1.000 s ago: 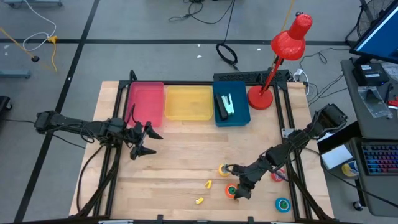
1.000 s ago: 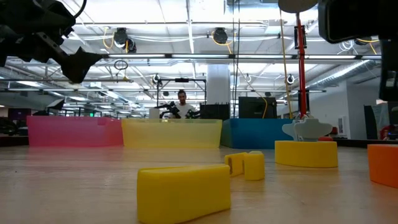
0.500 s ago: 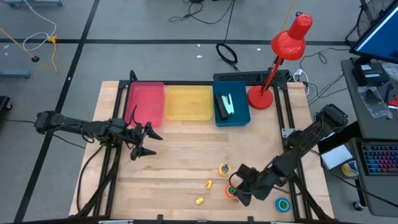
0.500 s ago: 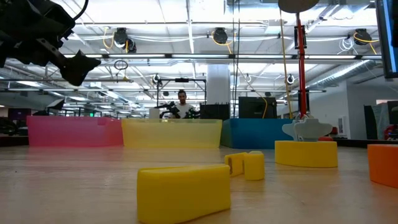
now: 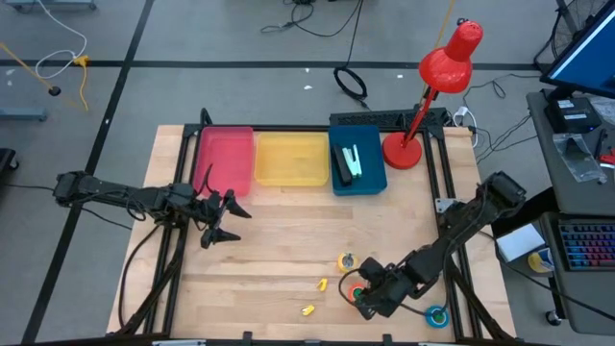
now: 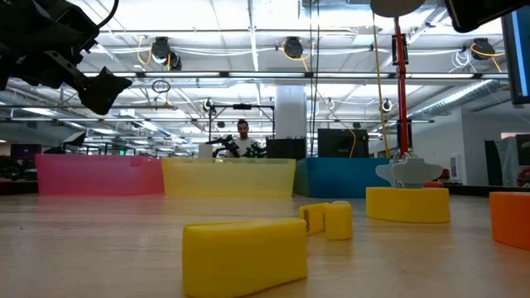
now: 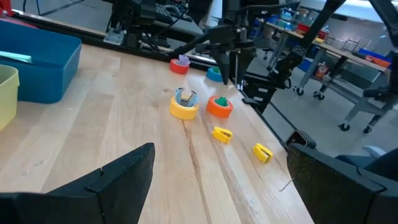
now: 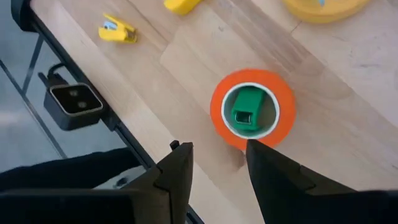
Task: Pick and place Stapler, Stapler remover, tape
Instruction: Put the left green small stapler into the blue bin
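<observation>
From above, the right gripper hung over the orange tape at the table's front edge, far nearer it than the left gripper, which waited near the pink bin; the yellow tape lay just behind, two yellow removers just beside, the blue tape farther right, a stapler already in the blue bin. At table height a remover filled the foreground. The left wrist showed its own fingers spread wide, empty. The right wrist showed the roll straight ahead, just off the slightly parted fingertips, untouched, nothing between.
</observation>
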Controlling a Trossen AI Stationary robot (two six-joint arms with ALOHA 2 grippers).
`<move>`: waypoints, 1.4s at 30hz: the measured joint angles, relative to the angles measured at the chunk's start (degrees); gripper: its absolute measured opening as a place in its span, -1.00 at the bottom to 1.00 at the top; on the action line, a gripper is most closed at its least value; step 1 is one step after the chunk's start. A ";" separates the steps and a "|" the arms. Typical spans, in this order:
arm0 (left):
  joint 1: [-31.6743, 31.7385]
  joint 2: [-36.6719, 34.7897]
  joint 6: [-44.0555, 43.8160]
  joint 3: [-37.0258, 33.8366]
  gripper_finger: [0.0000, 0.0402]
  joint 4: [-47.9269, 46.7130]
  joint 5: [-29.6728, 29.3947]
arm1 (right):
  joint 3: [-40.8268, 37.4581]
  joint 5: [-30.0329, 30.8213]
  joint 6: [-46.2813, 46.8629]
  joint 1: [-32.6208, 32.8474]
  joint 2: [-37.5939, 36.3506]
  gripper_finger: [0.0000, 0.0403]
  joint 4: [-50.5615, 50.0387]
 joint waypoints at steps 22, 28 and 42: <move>0.00 -0.02 -0.09 0.00 0.81 0.00 0.00 | 0.00 0.16 -11.92 -0.95 -0.37 -0.30 2.70; 0.00 -0.01 -0.15 0.00 0.81 0.01 -0.02 | 0.00 0.22 -12.95 -1.40 -0.37 -0.30 4.13; 0.00 -0.02 -0.24 0.00 0.81 0.04 -0.07 | 0.00 -1.68 -11.33 -1.86 0.34 -0.30 3.88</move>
